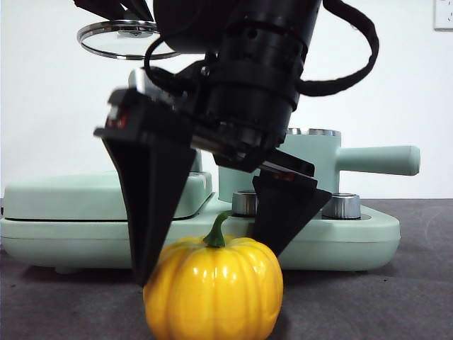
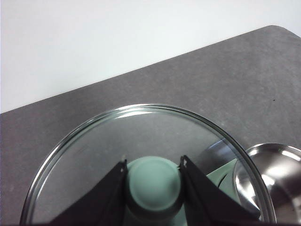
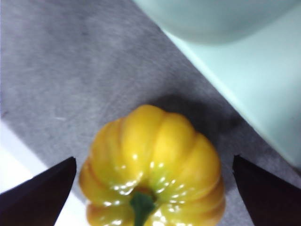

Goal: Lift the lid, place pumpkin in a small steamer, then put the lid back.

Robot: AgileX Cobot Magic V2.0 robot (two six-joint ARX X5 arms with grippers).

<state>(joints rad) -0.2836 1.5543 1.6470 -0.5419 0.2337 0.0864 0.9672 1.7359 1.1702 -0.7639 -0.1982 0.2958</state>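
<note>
The right gripper [image 1: 212, 248] hangs with its two black wedge jaws spread wide, one on either side of the pumpkin [image 1: 214, 290], neither touching it. The pumpkin sits upright between them on the grey, matte table [image 1: 396, 297], glossy yellow-orange and ribbed, its curved green stem [image 1: 217, 230] pointing up toward the wrist. Behind the gripper stands the small steamer [image 1: 318, 166], a mint-green cylinder with a chrome rim, its long straight handle [image 1: 379, 160] lying level; what is inside cannot be seen from the front. The left gripper [image 2: 154, 181] is clamped on the mint-green knob [image 2: 154, 184] of the lid [image 2: 141, 141], a round glass disc with a metal rim, held level in the air off to the left of the steamer's shiny, bare metal bowl [image 2: 277, 179].
</note>
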